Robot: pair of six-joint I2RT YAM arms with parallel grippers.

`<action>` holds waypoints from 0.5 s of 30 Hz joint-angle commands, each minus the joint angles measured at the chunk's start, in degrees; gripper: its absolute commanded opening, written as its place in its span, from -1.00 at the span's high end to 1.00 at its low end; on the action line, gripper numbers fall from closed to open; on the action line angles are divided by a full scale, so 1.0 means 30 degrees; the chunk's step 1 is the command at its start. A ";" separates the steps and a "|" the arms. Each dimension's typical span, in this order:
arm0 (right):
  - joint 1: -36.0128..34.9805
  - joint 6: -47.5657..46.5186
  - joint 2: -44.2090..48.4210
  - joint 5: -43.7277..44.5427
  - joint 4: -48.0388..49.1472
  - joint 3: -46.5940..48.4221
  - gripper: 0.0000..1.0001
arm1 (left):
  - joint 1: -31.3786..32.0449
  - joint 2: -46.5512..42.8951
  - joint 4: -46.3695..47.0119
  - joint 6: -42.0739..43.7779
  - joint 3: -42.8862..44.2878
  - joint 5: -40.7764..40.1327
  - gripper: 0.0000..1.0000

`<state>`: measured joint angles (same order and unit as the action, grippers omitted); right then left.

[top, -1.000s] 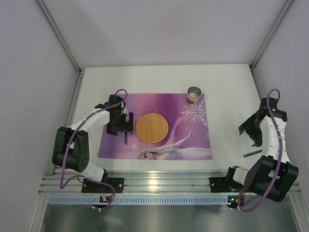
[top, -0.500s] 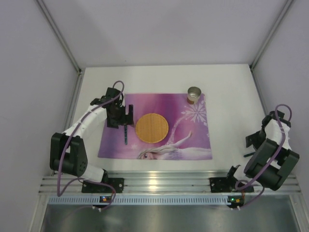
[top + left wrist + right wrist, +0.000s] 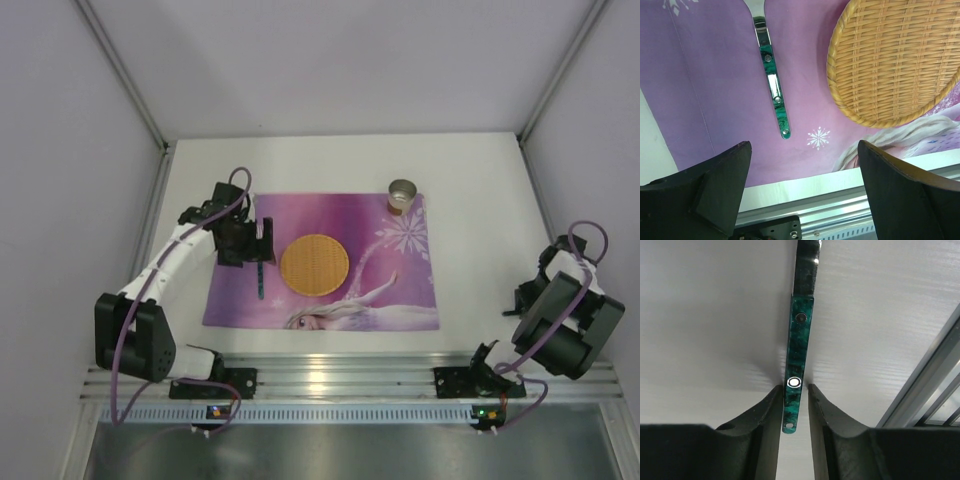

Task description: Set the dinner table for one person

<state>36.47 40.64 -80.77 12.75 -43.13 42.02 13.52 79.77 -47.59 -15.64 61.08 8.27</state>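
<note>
Top external view shows the large plain white matte dinner table [image 3: 480,190] filling the floor of the cell. A purple printed rectangular placemat [image 3: 340,210] lies at its centre. On the mat sit a round woven wicker plate [image 3: 314,264] in the middle and a small metal cup [image 3: 401,193] at the far right corner. A green-handled metal piece of cutlery [image 3: 259,282] lies just left of the plate.

The left gripper [image 3: 248,243] hangs above the mat's left part near that piece, its jaws spread wide with nothing between them. The right gripper [image 3: 792,390] is low over bare table well right of the mat, near the front rail. It sits over a second green marbled cutlery handle [image 3: 799,335]. Its jaws stand narrow, one finger on each side of the handle's end, though I cannot tell whether they actually pinch it.

The step in hand looks like picking up this second piece. The next move likely calls for a firm grip, a lift, and a carry to the mat's right side. There the piece would be laid beside the plate, parallel to the first.
</note>
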 commanded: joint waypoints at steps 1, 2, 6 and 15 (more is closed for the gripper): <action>0.0266 0.0076 0.0174 0.0816 0.1838 -0.0324 0.45 | -0.0082 -0.1129 -0.0687 0.0233 -0.0320 -0.0324 -0.84; 0.0266 -0.0012 0.0640 0.1020 0.2042 -0.0586 0.45 | -0.0082 -0.1217 -0.0746 0.0203 -0.0379 -0.0384 -0.84; 0.0266 -0.0567 0.0967 0.0702 0.2454 -0.0911 0.49 | -0.0082 -0.1744 -0.0776 0.0115 -0.0584 -0.0678 -0.84; -0.0815 -0.1242 0.0554 -0.0501 0.2777 -0.0795 1.00 | -0.0082 -0.1891 -0.0747 0.0057 -0.0584 -0.1029 -0.84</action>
<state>35.81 38.02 -78.83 12.43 -37.85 40.12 13.52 75.79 -49.34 -15.46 59.55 6.15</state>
